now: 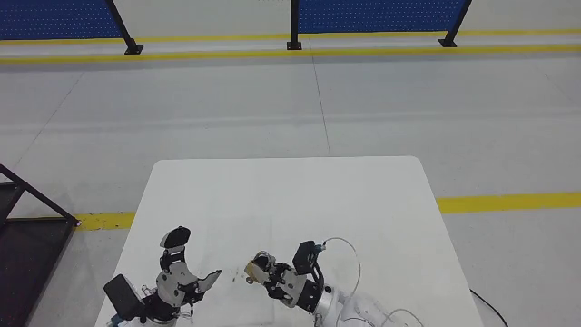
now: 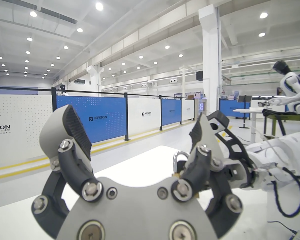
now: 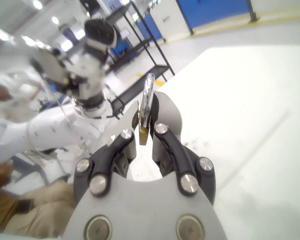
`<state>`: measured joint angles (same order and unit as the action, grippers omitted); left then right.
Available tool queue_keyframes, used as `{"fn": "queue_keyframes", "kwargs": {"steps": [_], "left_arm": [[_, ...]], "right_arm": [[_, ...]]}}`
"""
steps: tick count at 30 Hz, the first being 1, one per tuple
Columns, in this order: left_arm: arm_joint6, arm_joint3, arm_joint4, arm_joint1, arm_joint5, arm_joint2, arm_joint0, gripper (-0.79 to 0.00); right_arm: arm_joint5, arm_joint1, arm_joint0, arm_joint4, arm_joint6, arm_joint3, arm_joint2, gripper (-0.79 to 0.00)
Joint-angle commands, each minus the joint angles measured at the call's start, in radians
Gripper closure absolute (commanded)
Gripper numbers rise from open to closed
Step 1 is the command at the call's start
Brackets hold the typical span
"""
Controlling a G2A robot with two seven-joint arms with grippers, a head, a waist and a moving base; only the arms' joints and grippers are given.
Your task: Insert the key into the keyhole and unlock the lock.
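Note:
A brass padlock [image 3: 143, 132] with a silver shackle sits upright between the fingers of my right gripper [image 3: 144, 116], which is shut on it. In the top view that padlock [image 1: 261, 264] is held just above the table's near edge by the right gripper [image 1: 275, 274]. My left gripper [image 1: 196, 256] is a short way beside it, open and holding nothing. In the left wrist view the left gripper [image 2: 133, 118] stands wide open, and the padlock's shackle [image 2: 178, 157] shows beyond one finger [image 2: 202, 138].
The white table [image 1: 363, 200] stretches away from both grippers with bare surface. A thin cable [image 1: 343, 252] loops over the right arm. A black metal rack [image 1: 27, 209] stands off the table's left side. A blue and white fence [image 1: 290, 0] lines the far floor.

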<state>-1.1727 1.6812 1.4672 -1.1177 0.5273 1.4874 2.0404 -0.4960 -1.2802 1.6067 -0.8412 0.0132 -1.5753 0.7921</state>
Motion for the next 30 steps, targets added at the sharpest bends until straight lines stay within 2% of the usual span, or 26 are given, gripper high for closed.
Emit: {"fn": "queue_keyframes", "kwargs": {"steps": [1, 6, 9, 14, 15, 18, 20, 22, 23, 24, 25, 26, 30], "left_arm": [[0.012, -0.017, 0.007, 0.001, -0.018, 0.010, -0.005, -0.785], [0.019, -0.048, 0.006, 0.000, -0.086, 0.022, -0.023, -0.785], [-0.008, -0.055, -0.006, -0.003, -0.132, 0.024, -0.035, -0.785], [-0.008, -0.055, -0.006, -0.003, -0.132, 0.024, -0.035, -0.785], [-0.008, -0.055, -0.006, -0.003, -0.132, 0.024, -0.035, -0.785], [-0.008, -0.055, -0.006, -0.003, -0.132, 0.024, -0.035, -0.785], [-0.008, -0.055, -0.006, -0.003, -0.132, 0.024, -0.035, -0.785], [-0.008, -0.055, -0.006, -0.003, -0.132, 0.024, -0.035, -0.785], [-0.008, -0.055, -0.006, -0.003, -0.132, 0.024, -0.035, -0.785], [-0.008, -0.055, -0.006, -0.003, -0.132, 0.024, -0.035, -0.785], [-0.008, -0.055, -0.006, -0.003, -0.132, 0.024, -0.035, -0.785], [-0.008, -0.055, -0.006, -0.003, -0.132, 0.024, -0.035, -0.785], [-0.008, -0.055, -0.006, -0.003, -0.132, 0.024, -0.035, -0.785]], "right_arm": [[0.039, -0.013, -0.050, 0.033, 0.086, 0.043, -0.032, 0.000], [0.079, -0.041, -0.136, 0.110, 0.194, 0.131, -0.095, 0.000], [0.114, -0.061, -0.182, 0.122, 0.212, 0.181, -0.130, 0.000], [0.166, -0.099, -0.241, 0.135, 0.187, 0.283, -0.190, 0.000], [0.173, -0.106, -0.250, 0.137, 0.181, 0.301, -0.201, -0.089], [0.179, -0.126, -0.276, 0.149, 0.183, 0.355, -0.229, -0.206], [0.178, -0.133, -0.286, 0.142, 0.188, 0.375, -0.242, -0.225], [0.176, -0.139, -0.293, 0.132, 0.184, 0.387, -0.253, -0.354], [0.173, -0.140, -0.294, 0.126, 0.182, 0.388, -0.256, -0.388], [0.173, -0.141, -0.296, 0.121, 0.178, 0.387, -0.256, -0.579], [0.174, -0.141, -0.296, 0.113, 0.173, 0.383, -0.256, -0.711], [0.178, -0.140, -0.295, 0.096, 0.169, 0.375, -0.256, -0.785], [0.200, -0.127, -0.277, 0.047, 0.166, 0.320, -0.242, -0.785]]}}
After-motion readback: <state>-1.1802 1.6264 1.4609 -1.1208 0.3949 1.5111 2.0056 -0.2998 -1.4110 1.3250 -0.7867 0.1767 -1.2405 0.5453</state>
